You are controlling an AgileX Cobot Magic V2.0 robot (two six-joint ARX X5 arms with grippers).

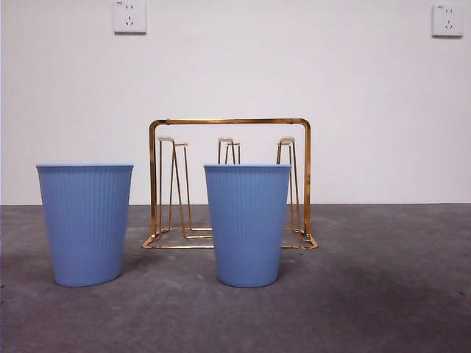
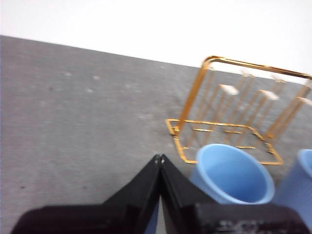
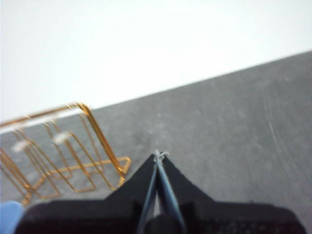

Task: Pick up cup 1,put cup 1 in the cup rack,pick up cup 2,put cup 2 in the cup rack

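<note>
Hovering above the grey table [image 1: 383,294], I keep both tools empty. My left gripper [image 2: 160,157] has its jaws pressed together, tips meeting, just beside the open mouth of one blue cup [image 2: 234,175]; the second blue cup [image 2: 298,187] shows at that picture's edge. My right gripper [image 3: 159,155] is likewise closed, near the corner of the cup rack [image 3: 73,146].

In the front view the gold cup rack [image 1: 229,122] stands at the back with its white-tipped prongs bare. One cup [image 1: 85,220] sits upright off to the rack's side; the other [image 1: 247,220] stands upright directly before the rack.
</note>
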